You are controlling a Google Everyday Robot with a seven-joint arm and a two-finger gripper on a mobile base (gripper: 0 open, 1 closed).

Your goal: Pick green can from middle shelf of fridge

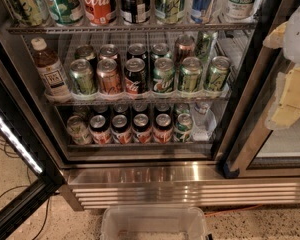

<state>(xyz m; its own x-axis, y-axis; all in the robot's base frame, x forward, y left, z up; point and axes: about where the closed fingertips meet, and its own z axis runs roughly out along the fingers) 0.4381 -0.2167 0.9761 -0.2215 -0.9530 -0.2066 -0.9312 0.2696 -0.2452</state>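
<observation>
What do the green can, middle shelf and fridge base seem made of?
The green can: probably aluminium, painted glossy, bare silver top. The middle shelf: thin metal wire, silvery. The fridge base: likely brushed stainless steel, reflecting light. The gripper hangs at the right edge.

Shop or canteen: commercial glass-door drinks fridge (pixel 165 176), rows of cans (pixel 140 76); pincer (pixel 289 101) at right edge.
</observation>
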